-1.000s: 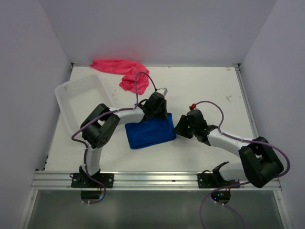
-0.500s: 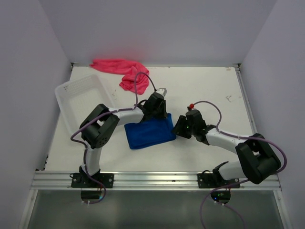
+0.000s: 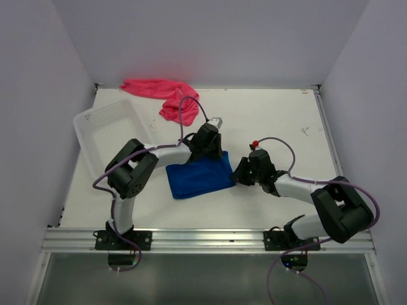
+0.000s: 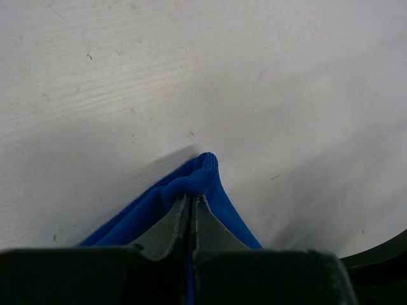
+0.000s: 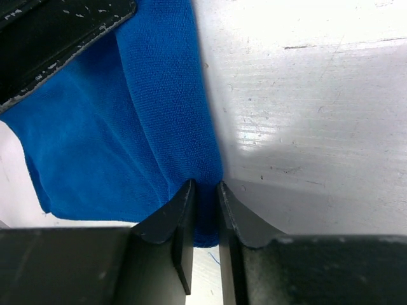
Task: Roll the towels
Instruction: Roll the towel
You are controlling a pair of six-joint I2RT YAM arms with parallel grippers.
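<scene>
The royal blue towel [image 3: 199,178] lies folded on the white table [image 3: 280,114] between the two arms. My left gripper [image 3: 215,154] is shut on its far right corner, and in the left wrist view the fingers [image 4: 191,196] pinch a bunched tip of blue cloth [image 4: 205,173]. My right gripper [image 3: 234,178] is at the towel's near right corner, its jaws [image 5: 205,185] closed narrowly with the blue edge [image 5: 127,140] filling the gap. The pink-red towel [image 3: 162,93] lies crumpled at the back of the table, apart from both grippers.
A white slotted basket [image 3: 105,127] sits tilted at the left, behind the left arm. The left gripper's black body [image 5: 57,32] shows in the right wrist view, close beside the right fingers. Walls enclose the table on three sides.
The right gripper has moved down onto the towel's near right corner and narrowed its jaws over the edge. The left gripper has kept its grip without moving.
</scene>
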